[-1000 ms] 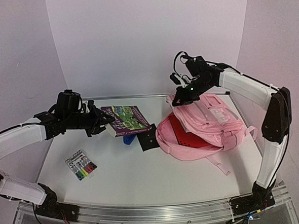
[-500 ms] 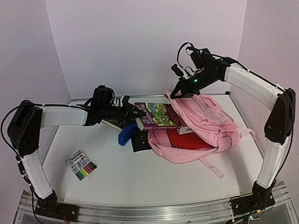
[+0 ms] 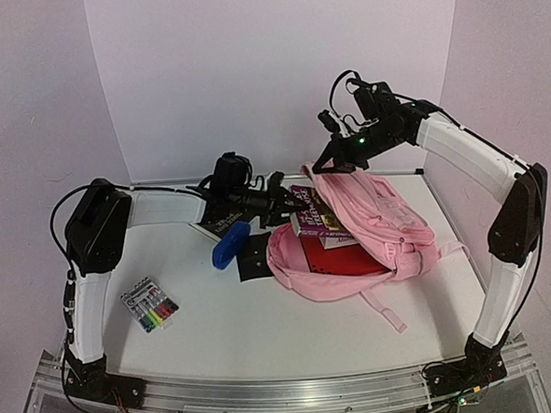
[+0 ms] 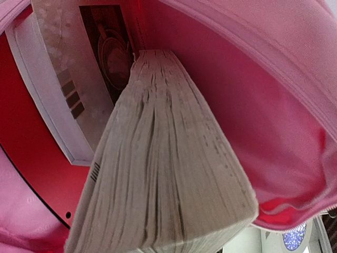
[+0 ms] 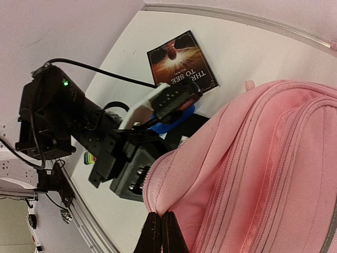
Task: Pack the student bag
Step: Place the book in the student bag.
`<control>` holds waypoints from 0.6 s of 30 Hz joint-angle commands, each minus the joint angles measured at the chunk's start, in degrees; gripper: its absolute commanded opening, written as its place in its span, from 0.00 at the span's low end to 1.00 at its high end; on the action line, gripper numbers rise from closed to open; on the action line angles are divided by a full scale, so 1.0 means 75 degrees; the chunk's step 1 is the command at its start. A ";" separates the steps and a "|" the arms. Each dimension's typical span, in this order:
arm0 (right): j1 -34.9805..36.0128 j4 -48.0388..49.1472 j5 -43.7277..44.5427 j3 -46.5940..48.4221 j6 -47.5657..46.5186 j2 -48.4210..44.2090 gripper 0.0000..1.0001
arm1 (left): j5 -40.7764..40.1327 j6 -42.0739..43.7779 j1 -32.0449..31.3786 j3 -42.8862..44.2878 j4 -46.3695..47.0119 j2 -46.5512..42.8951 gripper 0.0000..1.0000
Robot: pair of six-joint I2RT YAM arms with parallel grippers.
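The student bag (image 3: 379, 223) lies on its side at the right of the table, its mouth facing left. My right gripper (image 3: 333, 168) is shut on the rim of the bag's upper flap (image 5: 174, 174) and holds it raised; the black fingertips (image 5: 155, 232) pinch the pink fabric. My left gripper (image 3: 289, 203) reaches in from the left, shut on a thick purple-covered book (image 3: 315, 209) that pokes into the opening. Its page edges (image 4: 163, 174) fill the left wrist view and hide the fingers. Inside lie a red folder (image 3: 339, 257) and a white-edged book (image 4: 79, 89).
A blue object (image 3: 231, 244) and a flat black square item (image 3: 254, 262) lie just left of the bag's mouth. A dark-covered book (image 5: 181, 60) rests behind them under my left arm. A pack of coloured markers (image 3: 149, 303) sits front left. A pink strap (image 3: 384, 305) trails forward.
My left arm has swung right, carrying the purple book from mid-table into the bag's mouth. My right gripper has lifted the flap slightly, and the bag has shifted a little left.
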 commanded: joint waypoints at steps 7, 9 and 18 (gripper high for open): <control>0.0072 0.1157 -0.0696 0.0662 0.0392 -0.0229 0.00 | 0.0013 0.0221 -0.0313 0.2383 0.0274 0.1561 0.02; 0.0074 0.1184 -0.0745 0.0634 0.0461 -0.0218 0.00 | -0.0246 0.0361 -0.0375 0.2507 0.0191 0.1730 0.05; 0.0072 0.1200 -0.0793 0.0483 0.0468 -0.0306 0.00 | -0.1106 0.2719 -0.0507 0.1968 -0.2432 0.0494 0.53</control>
